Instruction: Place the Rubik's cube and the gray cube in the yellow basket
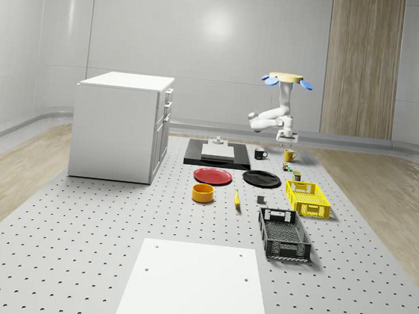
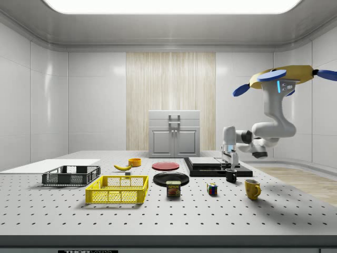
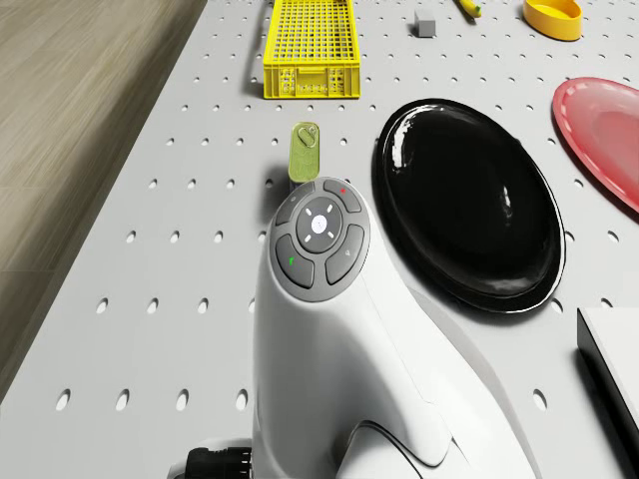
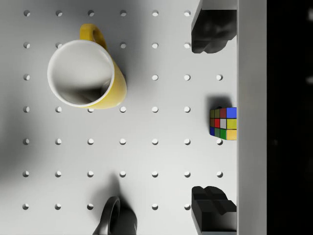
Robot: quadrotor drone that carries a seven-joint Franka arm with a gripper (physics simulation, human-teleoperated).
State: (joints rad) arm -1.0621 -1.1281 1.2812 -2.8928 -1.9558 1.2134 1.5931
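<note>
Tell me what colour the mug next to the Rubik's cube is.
Yellow, white inside; the wrist view shows the mug best.

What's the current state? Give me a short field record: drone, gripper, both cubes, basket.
drone: hovers above the table's far end, near the mugs
gripper: above the table, fingers spread apart, holding nothing
Rubik's cube: on the table, between the fingers in the wrist view, not gripped
yellow mug: upright beside the Rubik's cube
gray cube: on the table, beside the yellow basket, not in it
yellow basket: holds neither cube
task progress: neither cube moved yet
</note>
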